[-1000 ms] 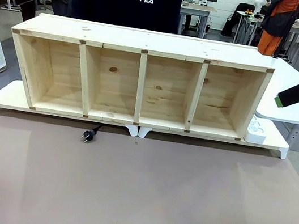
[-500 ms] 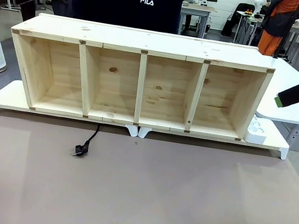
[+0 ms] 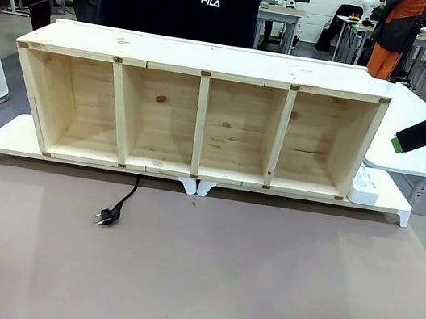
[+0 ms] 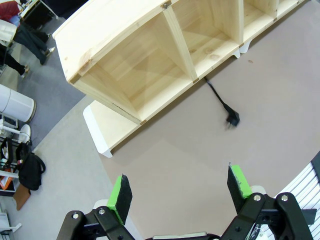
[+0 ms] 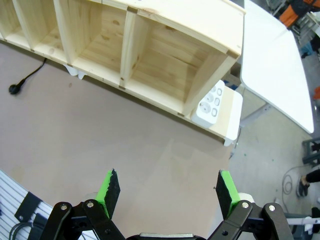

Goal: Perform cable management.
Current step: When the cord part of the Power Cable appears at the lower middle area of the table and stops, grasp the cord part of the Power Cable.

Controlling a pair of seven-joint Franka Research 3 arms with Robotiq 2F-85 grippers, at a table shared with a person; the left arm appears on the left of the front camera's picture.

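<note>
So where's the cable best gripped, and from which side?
Probably the cable just behind its plug, from straight above, pinching across it: it lies flat on the table, plug end free, the rest vanishing under the wooden shelf.

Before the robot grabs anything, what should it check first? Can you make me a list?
1. Plug lying free on the brown table, nothing on it: ok.
2. Cable disappears under the wooden shelf; where its far end goes: cannot tell.
3. Left jaws open, holding nothing: ok.
4. Right jaws open, holding nothing: ok.
5. Person stands behind the shelf, hands hidden, so whether they are clear of the cable: cannot tell.
</note>
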